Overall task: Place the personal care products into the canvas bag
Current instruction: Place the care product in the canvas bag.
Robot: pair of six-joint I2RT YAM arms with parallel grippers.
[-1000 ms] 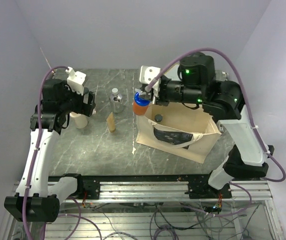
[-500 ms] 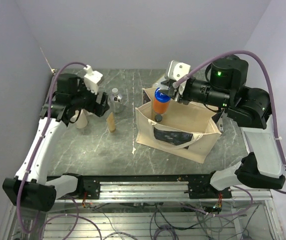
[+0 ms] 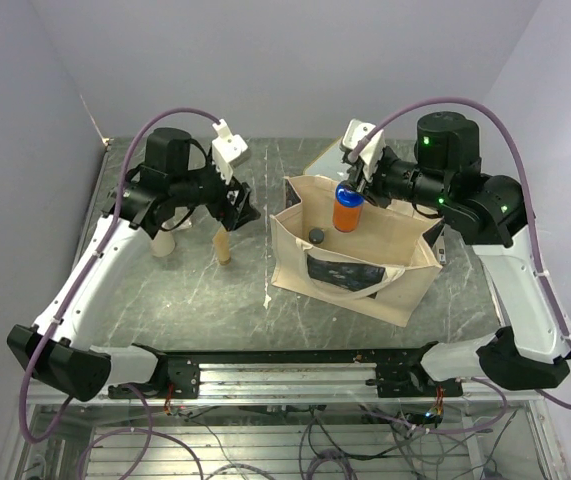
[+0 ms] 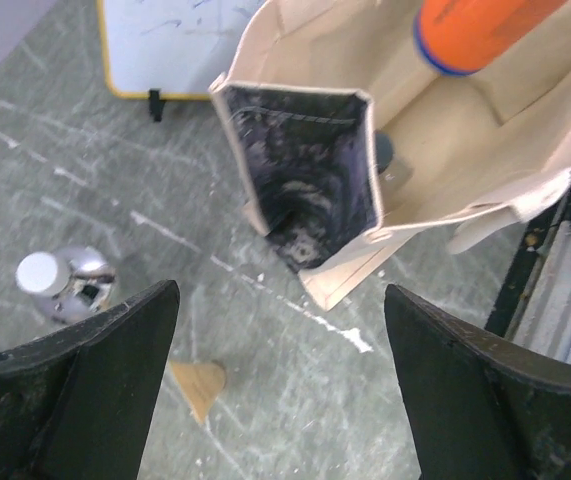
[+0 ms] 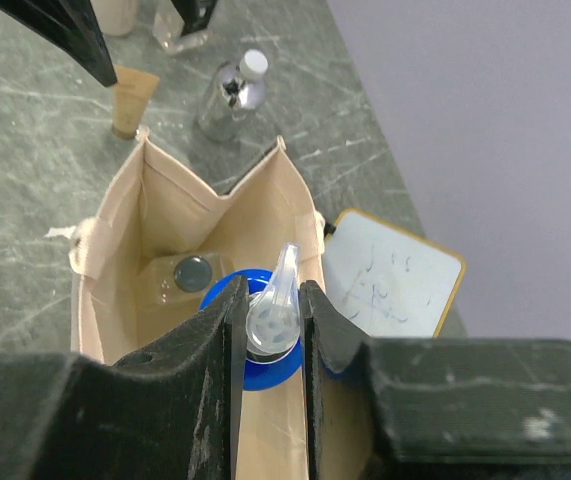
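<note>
1. The right gripper (image 5: 271, 325) is clamped on the top of the orange bottle (image 3: 346, 214), with one finger pressed against each side of its clear nozzle.
2. The orange bottle is held upright over the open mouth of the canvas bag (image 3: 410, 290), just right of centre in the overhead view. Whether its base is below the rim cannot be told.
3. The canvas bag is stood on the table (image 3: 195, 290) with its mouth open. A dark print is shown on the side facing the bottom of the overhead frame.
4. A black-capped bottle (image 3: 316, 236) is seen inside the bag, toward its left end.
5. The left gripper (image 4: 280, 300) is held above the table just left of the bag. Its jaws are spread wide apart and nothing is gripped between them.
6. A white-capped bottle (image 4: 63, 285) is seen on the table at the lower left of the left wrist view, beside one finger.
7. A tan tube (image 3: 223, 244) is found on the table left of the bag, apart from it.
8. A cream cylinder (image 3: 161, 241) is placed further left, partly covered by the left arm.
9. A white board (image 4: 175, 40) is seen at the upper left of the left wrist view, near the far end of the bag.
</note>
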